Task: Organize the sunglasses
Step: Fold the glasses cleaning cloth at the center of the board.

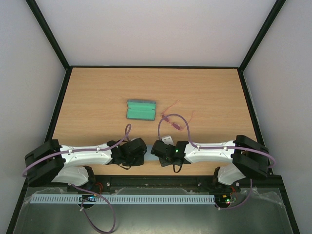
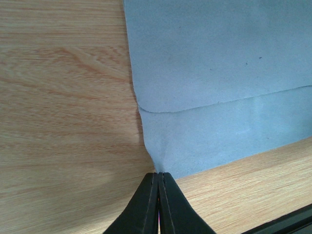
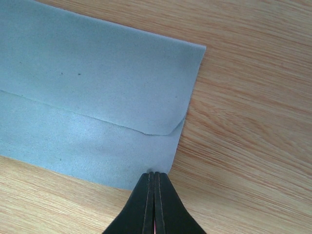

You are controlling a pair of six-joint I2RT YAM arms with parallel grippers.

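Sunglasses (image 1: 173, 118) lie loose right of the tabletop's (image 1: 97, 92) centre, near the case (image 1: 141, 109), not yet stowed.
By the near edge, left gripper (image 2: 158, 179) and right gripper (image 3: 155, 176) each pinch a corner of the folded cloth (image 2: 219, 73).

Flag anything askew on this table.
The folded cloth is uneven: its top layer stops short of the near edge. The sunglasses lie loose, right of the case, not in it.
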